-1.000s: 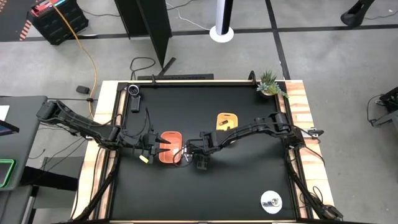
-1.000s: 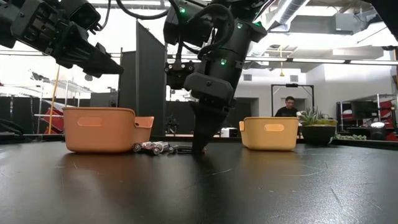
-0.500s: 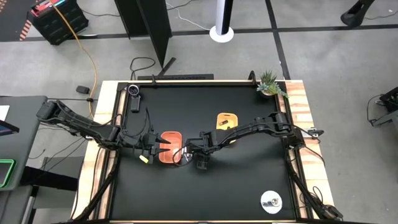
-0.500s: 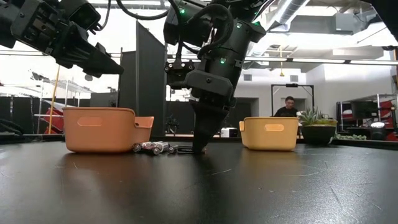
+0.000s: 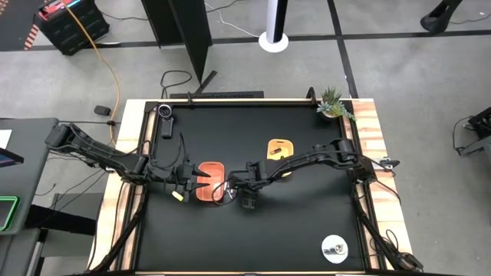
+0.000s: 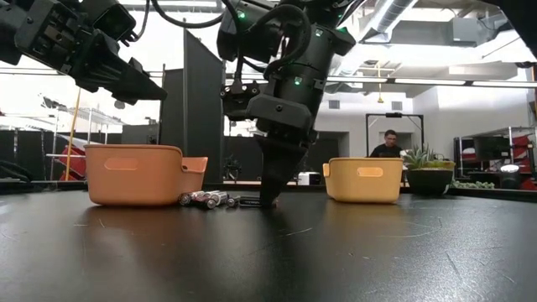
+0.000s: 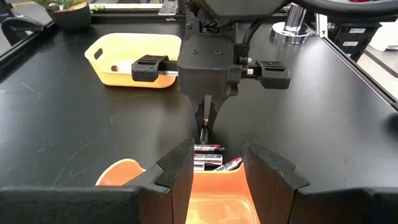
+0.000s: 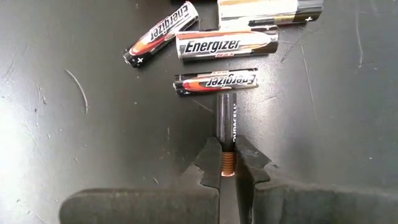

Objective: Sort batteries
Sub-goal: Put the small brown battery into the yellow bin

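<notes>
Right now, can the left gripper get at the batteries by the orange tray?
Probably not cleanly: the left gripper hovers open over the orange tray, but the right gripper stands at the batteries, shut on one.

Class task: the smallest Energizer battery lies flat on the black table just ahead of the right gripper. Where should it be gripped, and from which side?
Grip the smallest Energizer battery mid-length across its round sides, from straight above: it lies flat, but with the Duracell's end at one long side and another Energizer close along the other.
</notes>
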